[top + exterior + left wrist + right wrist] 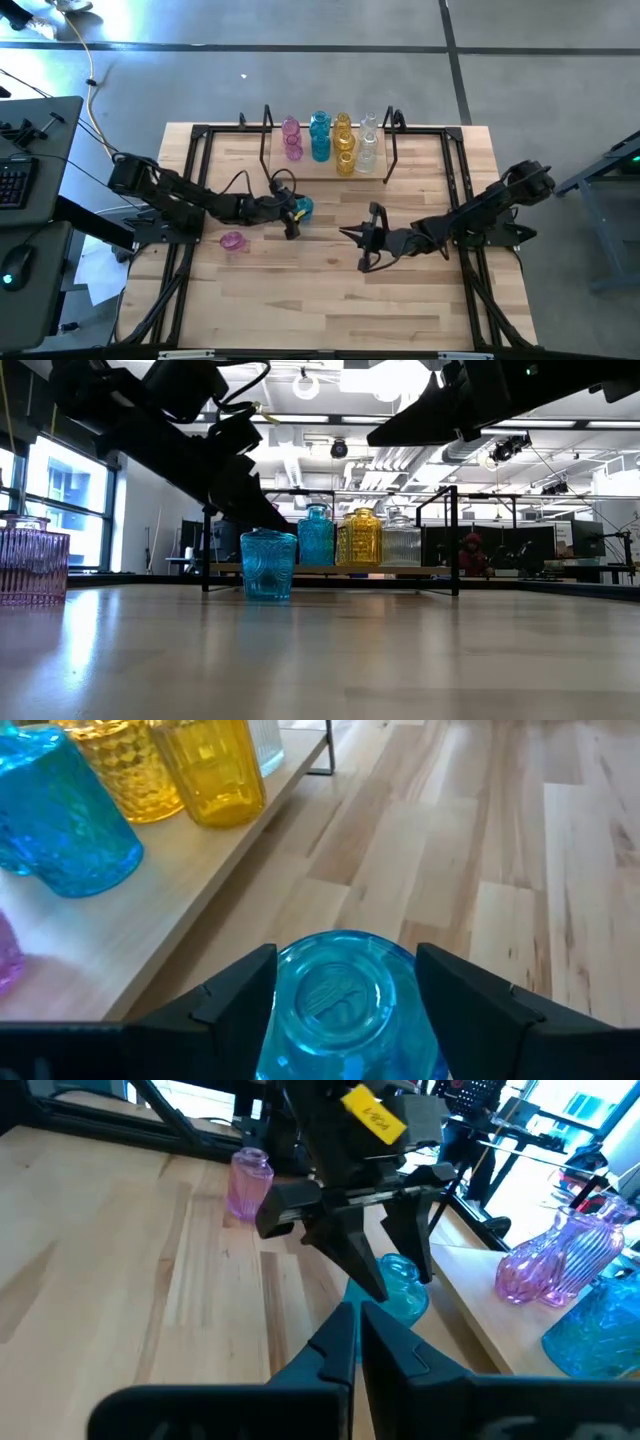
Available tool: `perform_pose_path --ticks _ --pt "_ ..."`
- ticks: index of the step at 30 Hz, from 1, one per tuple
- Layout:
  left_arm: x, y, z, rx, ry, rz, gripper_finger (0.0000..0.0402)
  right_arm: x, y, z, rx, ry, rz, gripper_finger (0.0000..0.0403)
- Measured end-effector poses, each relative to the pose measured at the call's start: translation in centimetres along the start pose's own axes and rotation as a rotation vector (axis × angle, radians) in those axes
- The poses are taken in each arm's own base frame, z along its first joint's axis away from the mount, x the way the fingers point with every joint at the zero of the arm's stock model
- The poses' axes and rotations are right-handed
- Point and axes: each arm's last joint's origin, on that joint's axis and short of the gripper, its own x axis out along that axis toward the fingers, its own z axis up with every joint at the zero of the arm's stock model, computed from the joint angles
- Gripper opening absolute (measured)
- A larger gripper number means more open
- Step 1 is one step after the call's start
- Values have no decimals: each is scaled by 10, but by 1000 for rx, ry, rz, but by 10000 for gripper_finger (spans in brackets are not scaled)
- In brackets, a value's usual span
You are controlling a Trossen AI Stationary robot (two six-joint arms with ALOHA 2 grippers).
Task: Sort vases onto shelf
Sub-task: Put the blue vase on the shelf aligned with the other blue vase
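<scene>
Teal vase [340, 1005] stands between the left tool's [345, 990] spread fingers.

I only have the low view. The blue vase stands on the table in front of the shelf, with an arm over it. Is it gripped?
Observer: It doesn't look gripped. In the left wrist view the left gripper is open, with its fingers spread on either side of the blue vase.
Operator: Where's the right gripper?
Observer: The right gripper is shut. It's over mid-table, apart from every vase.
Operator: Any pink on the shelf?
Observer: Yes. There are pink vases at the end of the shelf nearest the left arm. That arm hides them from you.
</scene>
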Motion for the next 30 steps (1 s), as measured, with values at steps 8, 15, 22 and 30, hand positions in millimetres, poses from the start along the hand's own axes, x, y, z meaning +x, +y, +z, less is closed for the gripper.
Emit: perform_pose_path --ticks 8,15,22,30 --pt "1 4 2 -6 -6 1 144 -1 1 0 -6 1 -1 0" --pt "5 5 15 22 -23 15 137 -1 1 0 -6 1 -1 0" --pt "16 26 50 -41 -84 92 137 -1 1 0 -4 3 0 0" --pt "25 62 65 -132 -160 201 137 -1 1 -1 -9 8 2 0"
